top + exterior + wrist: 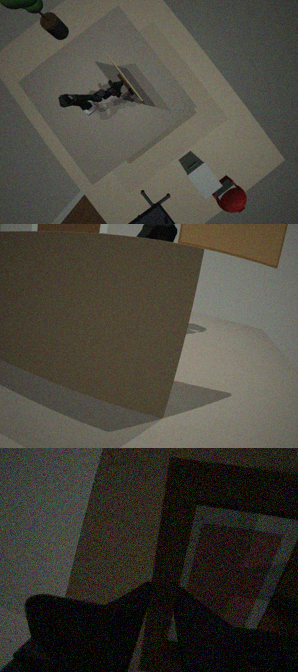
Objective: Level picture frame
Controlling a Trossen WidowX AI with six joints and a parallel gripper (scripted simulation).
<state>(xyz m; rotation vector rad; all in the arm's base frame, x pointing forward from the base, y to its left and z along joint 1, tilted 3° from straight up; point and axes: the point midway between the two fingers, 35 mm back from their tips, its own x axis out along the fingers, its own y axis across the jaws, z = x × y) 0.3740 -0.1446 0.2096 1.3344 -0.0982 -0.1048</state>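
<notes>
The picture frame (175,523) (129,89) has a dark brown border, a white mat and a reddish picture. It hangs on the arm's side of an upright brown wall panel (114,63) (120,538). My gripper (162,589) (122,84) is shut on the frame's left bar near its lower end; both dark fingers straddle that bar in the wrist view. The frame's edges slant in the wrist view. The exterior view shows only the panel's bare back (96,313); the frame, screw and gripper are hidden there.
The arm's base (66,100) sits on a grey mat (101,142) on a beige table. A potted plant (53,24) stands at the far left corner. A white box (203,178), a red object (232,199) and a dark chair (152,214) are at the lower right.
</notes>
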